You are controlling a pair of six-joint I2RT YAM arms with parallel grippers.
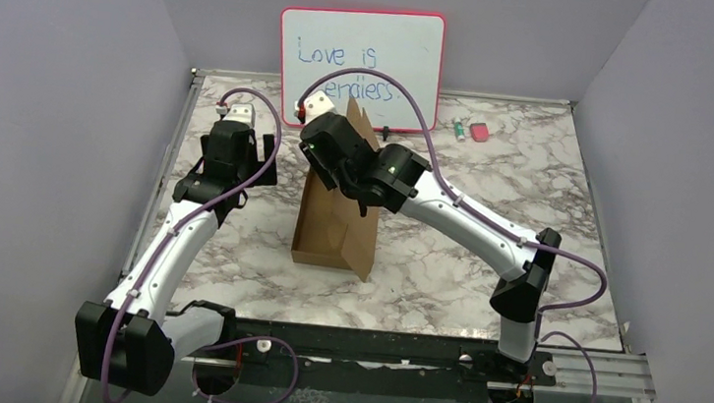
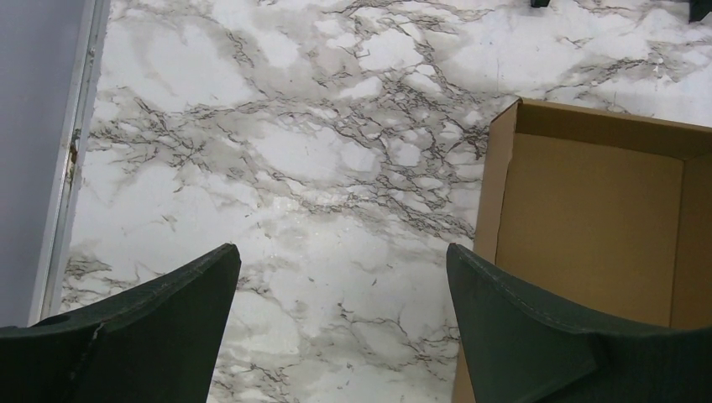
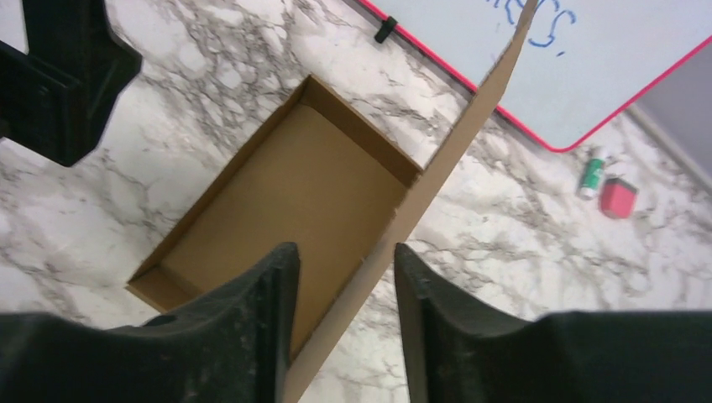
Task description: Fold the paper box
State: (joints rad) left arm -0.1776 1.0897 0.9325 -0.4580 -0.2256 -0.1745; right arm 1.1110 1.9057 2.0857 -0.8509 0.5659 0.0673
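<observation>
1. The paper box (image 1: pixel 326 228) is sitting open near the middle of the marble table (image 1: pixel 485 263), a little toward the left edge. Its long sides are running from the near edge toward the far edge.
2. Its lid (image 3: pixel 470 126) is standing upright along the box's right side, and the inside of the tray is showing bare brown cardboard.
3. The right gripper (image 3: pixel 344 250) is hanging over the box's right wall with its fingers (image 3: pixel 252 327) straddling the lid, one over the tray and the other outside it. The jaws are standing partway apart with the cardboard between them. Whether they are pressing on it cannot be told.
4. The left gripper (image 2: pixel 342 252) is hovering over bare marble just beside the box's left wall. Its jaws are spread wide and are holding nothing.
5. A pink-framed whiteboard (image 1: pixel 360 59) with blue handwriting is leaning at the far edge of the table, behind the box.
6. A small red item (image 3: pixel 618 198) and a small green-and-white item (image 3: pixel 593 174) are lying side by side near the far edge. They are to the right of the whiteboard and well apart from the box.
</observation>
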